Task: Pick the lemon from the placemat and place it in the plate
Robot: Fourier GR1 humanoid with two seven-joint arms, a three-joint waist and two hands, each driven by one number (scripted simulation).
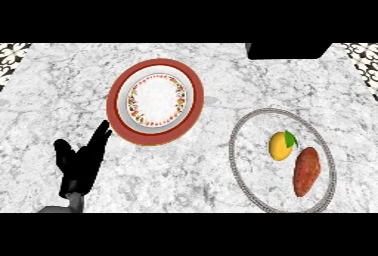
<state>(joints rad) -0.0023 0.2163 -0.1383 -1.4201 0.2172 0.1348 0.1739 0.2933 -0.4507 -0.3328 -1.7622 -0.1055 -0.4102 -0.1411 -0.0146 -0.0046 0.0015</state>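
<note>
lemon (280, 145) on placemat (246, 165), beside a brown vegetable (306, 171); left hand (79, 160) well apart, fingers straight, empty, near plate (118, 90)

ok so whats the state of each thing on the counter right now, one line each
lemon: lying on the placemat, untouched
placemat: flat on the counter at the right, carrying the lemon and a brown sweet potato
plate: flat on the counter at the left, nothing on it
left hand: open, fingers straight, tips near the plate's lower left rim, holding nothing
right hand: not in view
</note>
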